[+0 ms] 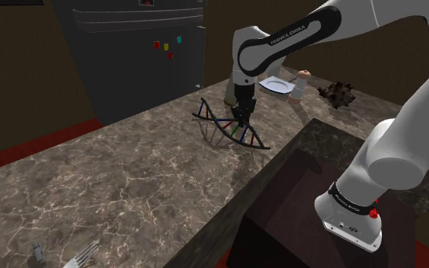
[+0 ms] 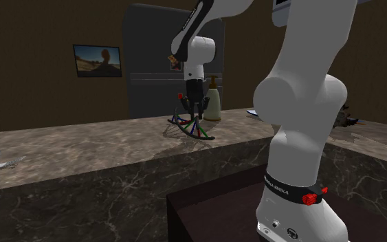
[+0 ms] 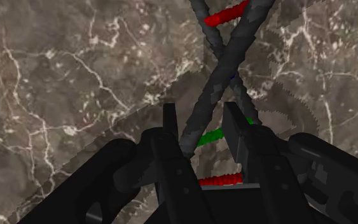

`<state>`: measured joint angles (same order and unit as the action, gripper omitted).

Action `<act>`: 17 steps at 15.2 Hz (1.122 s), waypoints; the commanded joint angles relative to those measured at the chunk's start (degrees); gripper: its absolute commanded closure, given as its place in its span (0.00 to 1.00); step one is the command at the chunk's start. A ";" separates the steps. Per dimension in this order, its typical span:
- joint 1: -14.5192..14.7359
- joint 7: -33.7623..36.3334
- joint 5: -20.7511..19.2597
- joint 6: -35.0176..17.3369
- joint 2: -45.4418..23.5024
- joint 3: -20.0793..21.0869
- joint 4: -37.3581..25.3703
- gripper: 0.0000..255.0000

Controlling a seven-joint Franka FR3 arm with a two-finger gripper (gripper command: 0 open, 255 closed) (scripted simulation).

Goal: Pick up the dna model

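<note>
DNA model point(image 3: 225, 63) lies between parted fingers point(image 3: 171, 130) pointing straight down

A dark refrigerator point(image 1: 140, 53) with small red, yellow and teal magnets point(image 1: 165, 47) on its door stands behind a brown marble countertop point(image 1: 113, 175). To the refrigerator's right in the shoulder view, a white bowl point(image 1: 276, 86), a pale bottle point(image 1: 302, 84) and a dark spiky object point(image 1: 340, 94) sit on the countertop, and a fork point(image 1: 83, 257) lies well in front of it. In the second exterior view a framed picture point(image 2: 97, 60) hangs on the wall to the refrigerator's left.
</note>
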<state>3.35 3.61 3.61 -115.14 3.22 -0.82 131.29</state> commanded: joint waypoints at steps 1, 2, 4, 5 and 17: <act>0.00 0.00 -0.01 -0.08 -0.09 0.01 0.01 1.00; 0.01 0.00 -0.01 -0.08 -0.09 0.01 0.00 1.00; 0.00 0.00 -0.01 -0.06 -0.09 0.00 -0.02 1.00; -0.02 -0.04 -0.03 0.02 0.02 -0.02 0.01 1.00; -0.07 0.52 -0.33 9.33 4.15 -0.06 -5.19 1.00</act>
<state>3.22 3.97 3.26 -106.60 7.18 -0.94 126.71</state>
